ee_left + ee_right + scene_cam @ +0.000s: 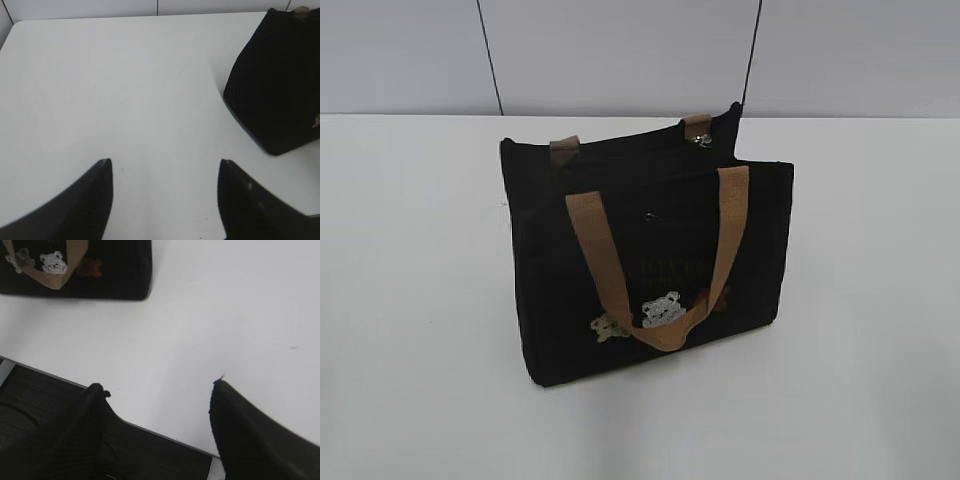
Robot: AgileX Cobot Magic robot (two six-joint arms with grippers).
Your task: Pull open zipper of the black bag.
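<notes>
In the exterior view the black bag [645, 270] stands upright on the white tabletop [410, 300], one tan handle [655, 255] hanging down its front face over the white bear patch [663, 309] and a smaller pale patch [609, 327]. Along the top runs the zipper [650, 180], its silver pull tab [702, 140] at the far right end beside a tan strap stub. Neither tool shows in this view.

In the left wrist view the left tool [165, 167] stands wide, both dark fingers [95, 195] over bare tabletop with nothing between them. The bag lies ahead and to the right of this tool, well apart from it; only one dark end [275, 85] of it is in view, and the zipper cannot be made out here.

In the right wrist view the right tool [160, 390] is likewise spread wide and holds nothing. Its fingers [240, 430] hang over the near tabletop edge, where a dark surface [30, 405] shows below the rim. The bag sits ahead and to the left of this tool, well apart, its lower front with the bear patch [53, 262] and the handle loop [60, 270] in the upper left corner.
</notes>
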